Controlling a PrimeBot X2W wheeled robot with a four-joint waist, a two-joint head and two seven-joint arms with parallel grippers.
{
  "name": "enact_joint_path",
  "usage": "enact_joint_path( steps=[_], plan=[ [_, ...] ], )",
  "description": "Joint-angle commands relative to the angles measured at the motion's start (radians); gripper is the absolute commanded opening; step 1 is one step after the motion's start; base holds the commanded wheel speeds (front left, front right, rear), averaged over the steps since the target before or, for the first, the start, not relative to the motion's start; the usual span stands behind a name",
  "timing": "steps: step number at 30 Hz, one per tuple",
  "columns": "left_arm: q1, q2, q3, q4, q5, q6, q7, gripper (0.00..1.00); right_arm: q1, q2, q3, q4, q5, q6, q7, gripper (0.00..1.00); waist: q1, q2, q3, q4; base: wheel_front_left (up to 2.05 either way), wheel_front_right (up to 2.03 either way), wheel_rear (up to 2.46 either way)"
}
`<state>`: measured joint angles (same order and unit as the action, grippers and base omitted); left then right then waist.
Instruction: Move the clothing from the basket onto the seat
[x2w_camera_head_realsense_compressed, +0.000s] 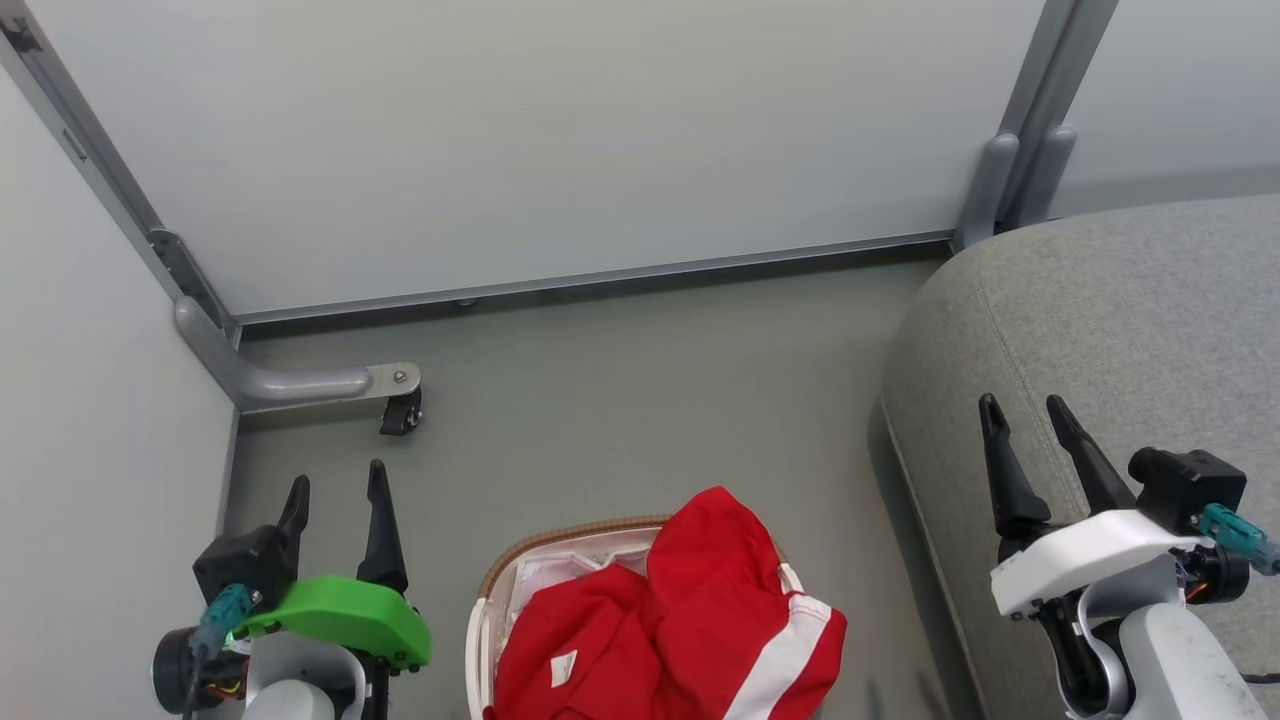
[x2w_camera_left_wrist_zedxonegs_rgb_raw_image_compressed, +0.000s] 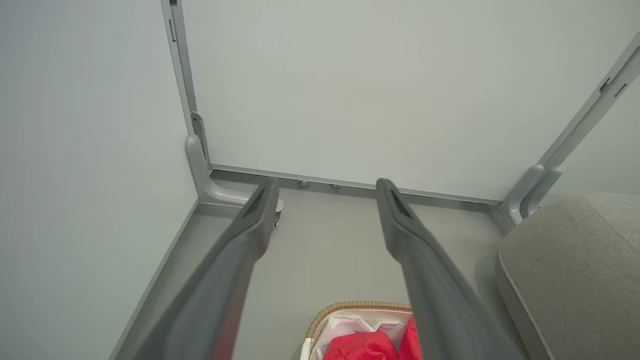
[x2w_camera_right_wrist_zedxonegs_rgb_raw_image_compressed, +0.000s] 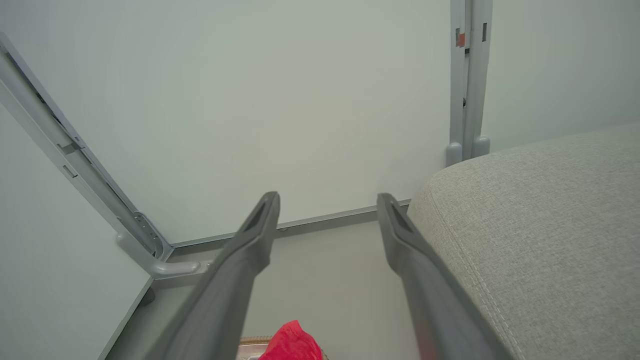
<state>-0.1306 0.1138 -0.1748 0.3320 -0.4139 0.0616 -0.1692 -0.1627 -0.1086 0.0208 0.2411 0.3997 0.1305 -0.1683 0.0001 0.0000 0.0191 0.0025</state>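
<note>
Red clothing (x2w_camera_head_realsense_compressed: 680, 620) with a broad white stripe is piled in the white basket (x2w_camera_head_realsense_compressed: 560, 548) with a brown woven rim, at the bottom middle of the head view. The pile rises above the rim and spills over its right side. The grey seat (x2w_camera_head_realsense_compressed: 1110, 330) lies to the right. My left gripper (x2w_camera_head_realsense_compressed: 336, 490) is open, left of the basket, holding nothing. My right gripper (x2w_camera_head_realsense_compressed: 1025, 412) is open over the seat's edge, also holding nothing. In the left wrist view the clothing (x2w_camera_left_wrist_zedxonegs_rgb_raw_image_compressed: 370, 346), basket (x2w_camera_left_wrist_zedxonegs_rgb_raw_image_compressed: 350, 306) and seat (x2w_camera_left_wrist_zedxonegs_rgb_raw_image_compressed: 575, 270) show. The right wrist view shows the clothing (x2w_camera_right_wrist_zedxonegs_rgb_raw_image_compressed: 292, 342) and seat (x2w_camera_right_wrist_zedxonegs_rgb_raw_image_compressed: 540, 225).
White partition panels (x2w_camera_head_realsense_compressed: 520, 140) with grey frame posts close off the back and left. A grey foot with a small black caster (x2w_camera_head_realsense_compressed: 402, 412) stands on the grey floor (x2w_camera_head_realsense_compressed: 640, 400) ahead of my left gripper. Open floor lies between basket and back panel.
</note>
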Motion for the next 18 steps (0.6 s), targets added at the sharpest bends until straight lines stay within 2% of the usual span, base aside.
enact_joint_path(
  steps=[1, 8, 18],
  plan=[
    [-0.020, 0.010, -0.002, -0.008, 0.031, 0.010, -0.010, 1.00, -0.019, -0.004, 0.002, 0.000, -0.024, 0.000, -0.011, 1.00, 0.0000, 0.0000, -0.001, 0.000, 0.00, 0.00, 0.00],
    [-0.002, 0.001, 0.008, 0.004, 0.085, 0.011, -0.026, 1.00, -0.013, -0.003, 0.011, 0.041, -0.080, 0.000, -0.027, 1.00, 0.0000, 0.0000, -0.005, 0.000, 0.00, 0.00, 0.00],
    [0.033, -0.023, 0.036, 0.021, 0.151, -0.022, -0.048, 1.00, 0.011, 0.003, 0.004, 0.082, -0.161, 0.000, -0.049, 1.00, 0.0000, 0.0000, -0.016, 0.002, 0.00, 0.00, 0.00]
  ],
)
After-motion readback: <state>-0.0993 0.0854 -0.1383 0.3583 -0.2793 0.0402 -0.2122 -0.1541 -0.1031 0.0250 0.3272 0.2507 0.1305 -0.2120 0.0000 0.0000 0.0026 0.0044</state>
